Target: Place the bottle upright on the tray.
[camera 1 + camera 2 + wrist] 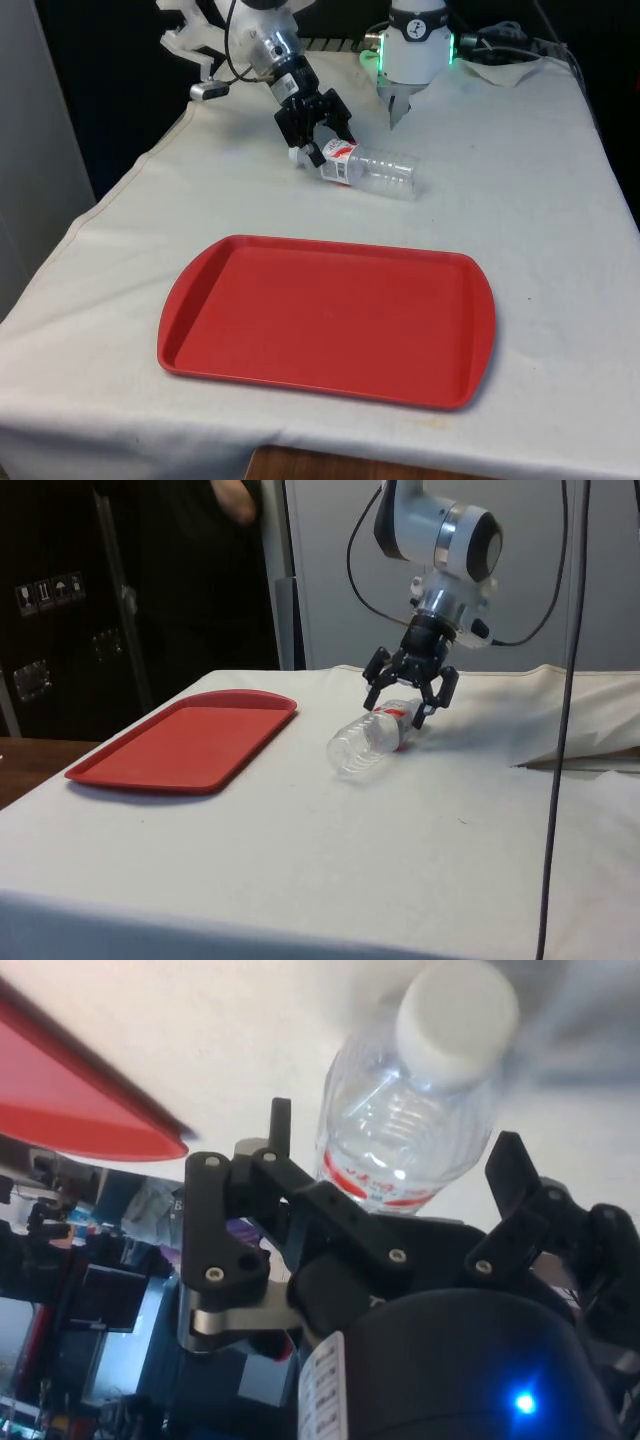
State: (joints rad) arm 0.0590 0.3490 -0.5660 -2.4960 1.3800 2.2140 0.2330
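A clear plastic bottle (372, 169) with a white cap and a red-and-white label lies on its side on the white cloth, beyond the tray's far edge. My gripper (322, 141) is open and lowered over the bottle's cap end, one finger on each side of the neck and shoulder. The side view shows the bottle (364, 742) pointing its base towards the camera, with the gripper (405, 698) straddling its upper part. From the wrist, the bottle (420, 1110) sits between the spread fingers (279, 1128), apart from both. The red tray (300, 300) lies flat and bare near the table's front edge.
The tray (185, 742) has a raised rim all round. White cloth bunches up at the far corner on the front view's right (510, 70). A person's hand (235, 498) shows beside the dark cabinets in the side view. Open cloth lies between bottle and tray.
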